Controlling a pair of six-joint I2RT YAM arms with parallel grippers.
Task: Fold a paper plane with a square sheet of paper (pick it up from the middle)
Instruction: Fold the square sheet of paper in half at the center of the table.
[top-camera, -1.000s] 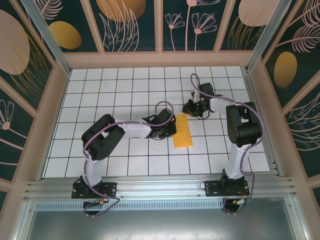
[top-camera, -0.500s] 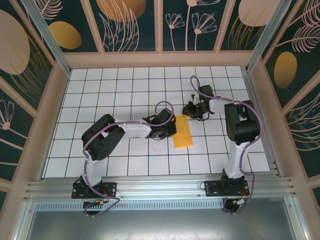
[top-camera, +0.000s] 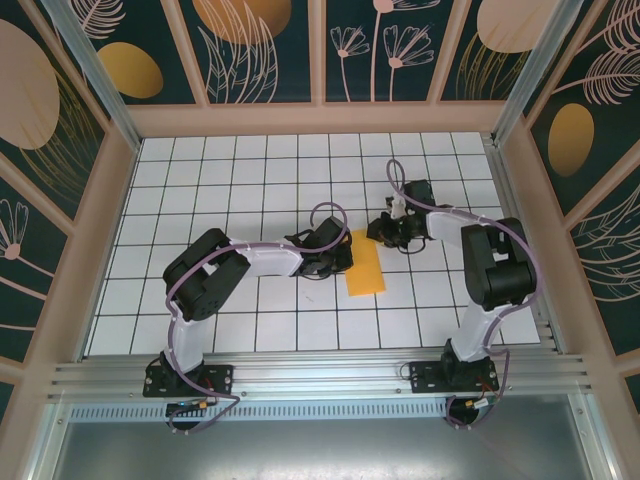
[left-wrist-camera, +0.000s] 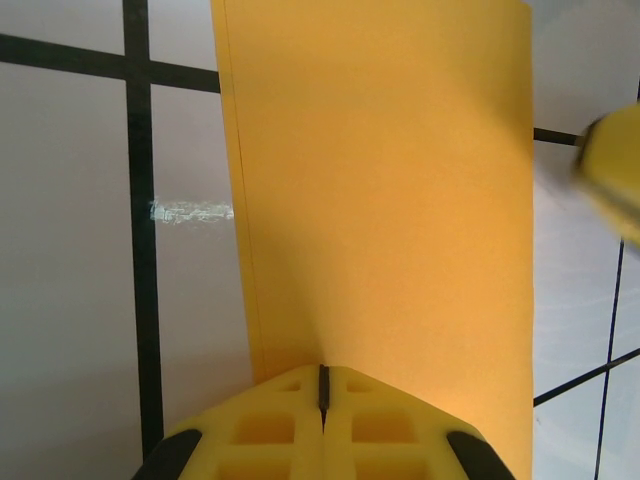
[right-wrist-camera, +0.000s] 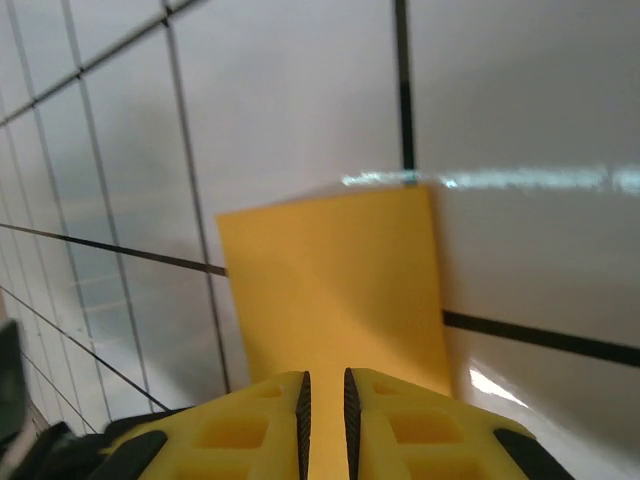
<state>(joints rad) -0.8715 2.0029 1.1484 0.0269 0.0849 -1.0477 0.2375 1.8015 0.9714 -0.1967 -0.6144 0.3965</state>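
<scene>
The sheet of paper (top-camera: 366, 268) lies flat on the white grid table (top-camera: 250, 190), folded to a narrow orange-yellow rectangle with both grippers at its edges. The left gripper (top-camera: 346, 257) sits at the long left edge of the strip; in its wrist view the two yellow fingers (left-wrist-camera: 270, 430) are pressed together with no gap, their tips (left-wrist-camera: 322, 385) meeting the near edge of the paper (left-wrist-camera: 390, 200), which stretches straight ahead of them and slightly to their right. The right gripper (top-camera: 377, 232) is at the far short end of the strip; its fingers (right-wrist-camera: 400, 430) stand a narrow slit apart (right-wrist-camera: 325, 390), low over the paper (right-wrist-camera: 335, 290), which runs on ahead of the tips to a square corner. Whether those fingers touch the sheet cannot be told
</scene>
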